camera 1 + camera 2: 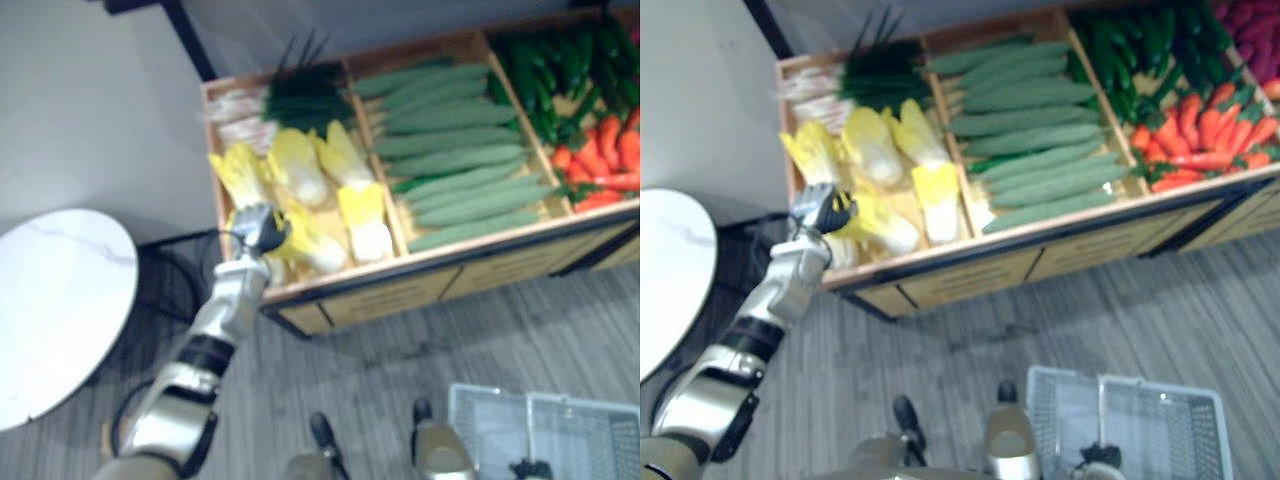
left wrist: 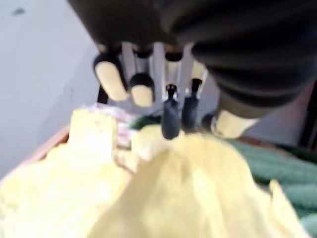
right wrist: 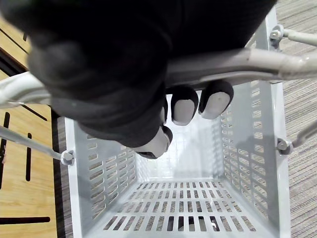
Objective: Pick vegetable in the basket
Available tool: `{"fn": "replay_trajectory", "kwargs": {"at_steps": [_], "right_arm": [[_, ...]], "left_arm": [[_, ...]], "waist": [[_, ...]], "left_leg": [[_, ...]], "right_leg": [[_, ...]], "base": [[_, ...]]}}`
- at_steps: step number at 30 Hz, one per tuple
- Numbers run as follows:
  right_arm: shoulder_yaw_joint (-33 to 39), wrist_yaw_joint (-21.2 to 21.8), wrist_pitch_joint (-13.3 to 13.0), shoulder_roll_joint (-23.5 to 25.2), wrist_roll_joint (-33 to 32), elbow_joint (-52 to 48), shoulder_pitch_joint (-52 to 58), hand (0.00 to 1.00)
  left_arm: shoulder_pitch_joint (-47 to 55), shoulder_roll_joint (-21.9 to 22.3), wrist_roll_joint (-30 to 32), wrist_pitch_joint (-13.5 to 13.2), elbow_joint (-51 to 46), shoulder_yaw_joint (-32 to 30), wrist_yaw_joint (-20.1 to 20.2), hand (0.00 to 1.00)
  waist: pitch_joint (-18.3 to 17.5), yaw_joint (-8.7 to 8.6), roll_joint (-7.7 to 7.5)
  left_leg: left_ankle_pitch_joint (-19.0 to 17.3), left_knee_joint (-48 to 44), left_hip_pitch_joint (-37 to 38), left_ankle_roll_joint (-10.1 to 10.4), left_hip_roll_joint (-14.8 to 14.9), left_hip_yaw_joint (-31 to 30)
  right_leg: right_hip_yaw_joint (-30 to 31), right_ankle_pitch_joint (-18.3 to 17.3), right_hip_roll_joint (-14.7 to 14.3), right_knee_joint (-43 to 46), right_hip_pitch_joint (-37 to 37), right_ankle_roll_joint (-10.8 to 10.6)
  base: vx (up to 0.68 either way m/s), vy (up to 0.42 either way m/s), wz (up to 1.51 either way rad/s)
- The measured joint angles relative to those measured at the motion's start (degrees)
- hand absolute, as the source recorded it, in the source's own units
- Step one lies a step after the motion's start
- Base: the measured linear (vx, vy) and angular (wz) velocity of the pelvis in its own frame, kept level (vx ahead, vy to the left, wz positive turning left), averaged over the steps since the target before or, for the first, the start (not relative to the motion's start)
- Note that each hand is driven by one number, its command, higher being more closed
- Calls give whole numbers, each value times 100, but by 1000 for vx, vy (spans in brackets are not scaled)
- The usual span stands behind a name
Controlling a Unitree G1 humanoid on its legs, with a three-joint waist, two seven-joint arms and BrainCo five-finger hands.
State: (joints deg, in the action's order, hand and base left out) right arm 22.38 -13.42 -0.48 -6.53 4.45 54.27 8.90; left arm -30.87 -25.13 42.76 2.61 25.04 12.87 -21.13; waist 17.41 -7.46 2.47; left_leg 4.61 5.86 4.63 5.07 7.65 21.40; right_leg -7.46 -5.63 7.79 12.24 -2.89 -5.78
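Several yellow-white cabbages (image 1: 295,165) lie in the left compartment of a wooden display shelf (image 1: 440,280). My left hand (image 1: 258,228) reaches in over the front cabbage (image 1: 315,248). Seen from the left wrist, its fingers (image 2: 171,116) point nearly level, just above the yellow leaves (image 2: 188,188), holding nothing. A white plastic basket (image 1: 452,420) hangs low on the right, above the floor, with nothing in it. My right hand (image 3: 124,74) is curled round its white handle (image 3: 237,62).
Green stalks (image 1: 300,95) fill the back of the cabbage compartment. Cucumbers (image 1: 460,160) lie in the middle compartment, with green peppers (image 1: 545,70) and carrots (image 1: 605,155) further right. A round white table (image 1: 55,300) stands at the left, beside a grey wall.
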Motion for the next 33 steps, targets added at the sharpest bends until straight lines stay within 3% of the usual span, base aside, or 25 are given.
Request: {"fn": "replay_trajectory", "kwargs": {"at_steps": [4,5,7,8,9,10,11,13,15,16,22,29,30,33], "right_arm": [[22,-7,96,38,-19,-219,85,100],[23,-21,131,29,-17,-274,57,100],[-60,-75,177,-67,4,-495,-32,100],[-114,-100,179,-66,27,-578,-91,100],[-308,-114,176,-63,75,-758,-154,100],[-549,-98,169,-22,186,-930,-236,100],[-653,-97,167,-15,191,-1011,-287,100],[-900,-62,136,-66,269,-1439,-323,100],[-1012,15,113,-155,357,-1638,-365,100],[-1051,21,112,-186,369,-1740,-367,100],[-1157,66,62,-438,465,-2008,-275,100],[-1157,147,56,-603,710,-1623,-344,100],[-1157,146,62,-608,820,-1465,-363,100],[-1119,149,86,-631,925,-1157,-277,100]], "left_arm": [[773,206,-217,-37,-1015,-186,-188,100],[892,263,-231,-40,-1142,-207,-212,100],[1415,532,-438,-109,-1639,-233,-260,100],[1591,569,-438,-131,-1804,-285,-260,100],[2035,652,-439,-185,-2146,-500,-261,100],[2432,734,-439,-227,-2374,-714,-257,100],[2550,782,-439,-233,-2426,-778,-251,100],[2713,1133,-428,-315,-2460,-752,-181,100],[2745,1432,-418,-442,-2455,-736,-100,100],[2755,1528,-413,-502,-2414,-668,-97,100],[2705,1641,-367,-447,-1944,-690,-99,100],[2926,1638,-361,-303,-1893,-1325,-112,100],[2999,1592,-360,-279,-1894,-1403,-116,0],[3100,1540,-358,-246,-1893,-1548,-119,0]], "waist": [[-198,80,-64],[-201,103,-67],[-243,230,-7],[-267,293,-53],[-339,336,-204],[-404,400,-311],[-407,434,-317],[-449,437,-196],[-505,405,-74],[-521,288,-11],[-555,187,82],[-569,332,99],[-600,360,103],[-714,511,99]], "left_leg": [[-90,2,118,71,12,408],[-94,-33,147,77,17,550],[-155,-40,273,-4,187,1272],[-163,-42,329,-17,212,1496],[-218,-49,464,24,209,2001],[-327,-229,584,135,303,2533],[-395,-365,645,186,367,2741],[-683,-853,789,394,737,3332],[-884,-1161,876,415,983,3666],[-988,-1361,871,407,1137,3752],[-941,-1494,857,334,1312,3570],[-803,-1189,731,414,1096,2875],[-798,-1149,655,418,1044,2654],[-647,-830,506,399,780,2093]], "right_leg": [[89,-105,30,-34,-154,6],[-99,-117,112,-39,-185,138],[-2014,-199,757,214,-190,927],[-2527,-177,1000,397,-205,1039],[-3425,45,1419,680,-253,1334],[-3913,344,1524,758,-272,1163],[-3999,421,1446,732,-303,1050],[-3687,424,997,486,-404,733],[-3348,302,748,530,-584,745],[-3270,156,702,659,-662,766],[-3322,-428,885,1549,-883,885],[-3946,-410,1258,1542,-460,823],[-4123,-346,1298,1457,-316,730],[-4524,-132,1475,1248,0,554]], "base": [[-57,20,-39],[-17,75,-94],[46,116,-135],[79,92,-184],[102,26,-217],[90,-29,-224],[95,-106,-210],[74,-158,-159],[53,-146,-109],[55,-144,-77],[34,-142,-1],[-77,-8,49],[-124,54,87],[-102,78,90]]}}
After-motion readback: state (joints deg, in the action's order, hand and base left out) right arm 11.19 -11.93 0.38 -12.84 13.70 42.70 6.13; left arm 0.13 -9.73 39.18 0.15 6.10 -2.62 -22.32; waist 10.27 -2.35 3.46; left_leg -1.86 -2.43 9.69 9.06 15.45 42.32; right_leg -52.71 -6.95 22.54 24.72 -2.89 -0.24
